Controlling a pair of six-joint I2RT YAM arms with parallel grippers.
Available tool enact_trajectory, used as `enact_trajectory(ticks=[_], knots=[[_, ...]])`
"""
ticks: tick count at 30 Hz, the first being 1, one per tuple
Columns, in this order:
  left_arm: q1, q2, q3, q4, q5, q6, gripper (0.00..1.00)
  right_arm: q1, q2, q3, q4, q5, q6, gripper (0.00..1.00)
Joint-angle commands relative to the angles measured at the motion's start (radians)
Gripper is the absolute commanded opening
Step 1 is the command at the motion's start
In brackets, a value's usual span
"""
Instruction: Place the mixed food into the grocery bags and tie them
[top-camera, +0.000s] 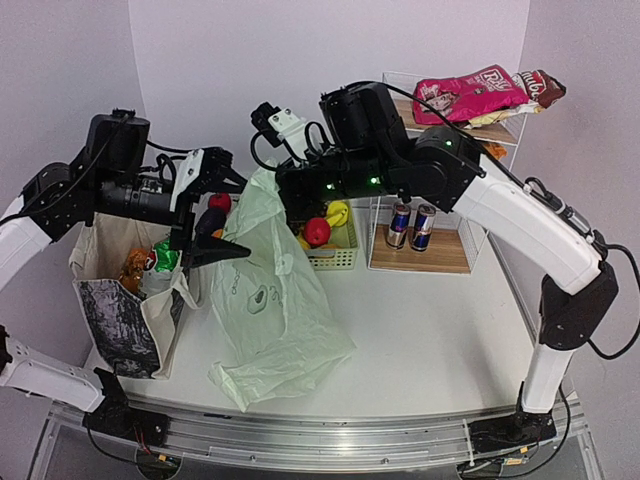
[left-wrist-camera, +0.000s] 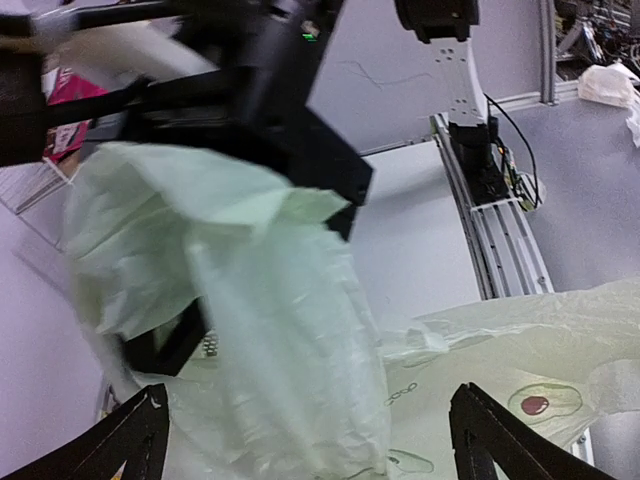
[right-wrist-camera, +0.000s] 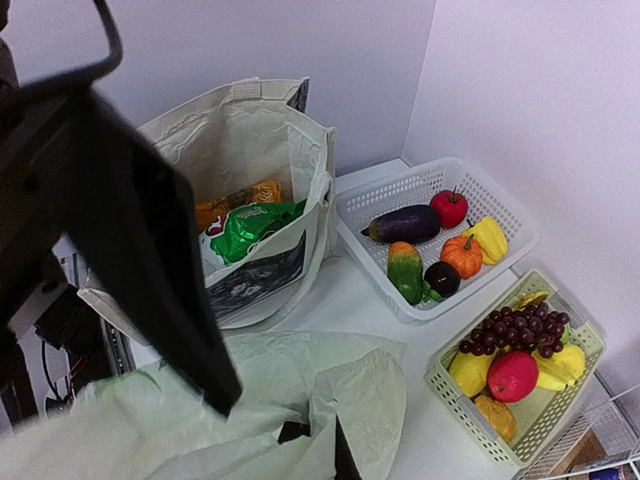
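Care matters now, so the right gripper (top-camera: 278, 190), its jaws pinching the top of the green plastic bag (top-camera: 270, 290), should hold it high while the left gripper (top-camera: 222, 208), jaws spread wide just beside that top, takes the other edge and pulls the mouth open slowly.

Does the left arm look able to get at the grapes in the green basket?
Probably not directly: the raised plastic bag and the right arm holding it stand between the open left gripper and the grapes.
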Motion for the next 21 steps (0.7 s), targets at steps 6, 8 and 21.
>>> enact_trajectory(ticks=[6,8,21], knots=[[-0.066,0.045,0.063,0.011,0.01,0.047,0.78,0.005,0.055,0.088,0.008,-0.058,0.049,0.0],[-0.065,0.054,0.063,0.031,-0.039,0.041,0.73,0.003,0.047,0.08,0.008,-0.083,0.048,0.0],[-0.065,0.006,0.071,0.128,-0.147,-0.312,0.0,-0.118,-0.039,-0.044,-0.077,0.054,0.323,0.23]])
